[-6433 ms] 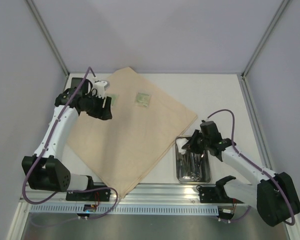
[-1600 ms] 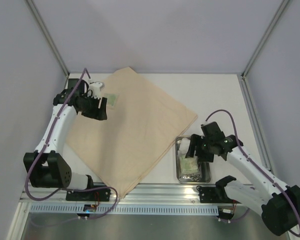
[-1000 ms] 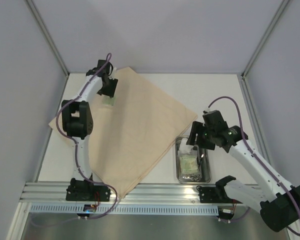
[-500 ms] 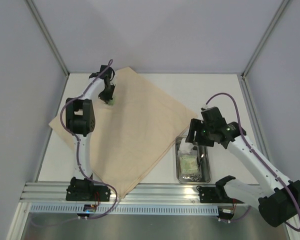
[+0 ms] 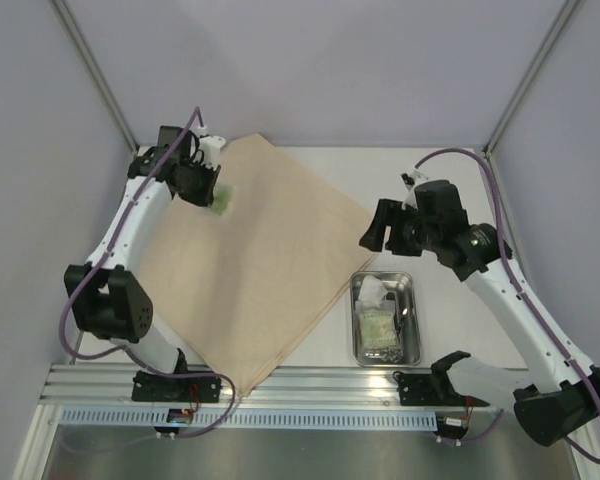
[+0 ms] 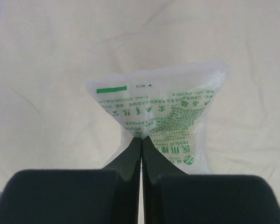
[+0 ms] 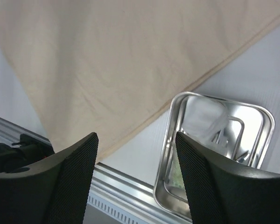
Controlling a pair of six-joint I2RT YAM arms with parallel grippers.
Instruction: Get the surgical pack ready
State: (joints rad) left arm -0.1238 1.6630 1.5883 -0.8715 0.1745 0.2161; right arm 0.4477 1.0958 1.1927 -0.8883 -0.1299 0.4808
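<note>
I am pressing the left gripper jaws fully together on the near edge of the green packet, which is held in the air above the far-left corner of the tan cloth sheet. I am holding the right gripper wide apart and empty, raised above the cloth's right corner, just far of the steel tray.

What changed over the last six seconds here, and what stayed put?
The left gripper has closed on the green packet at the far-left corner of the cloth. The second packet, earlier mid-cloth, now lies in the tray. The right gripper, open, has risen from the tray toward the far side. Cloth and tray have not moved.
</note>
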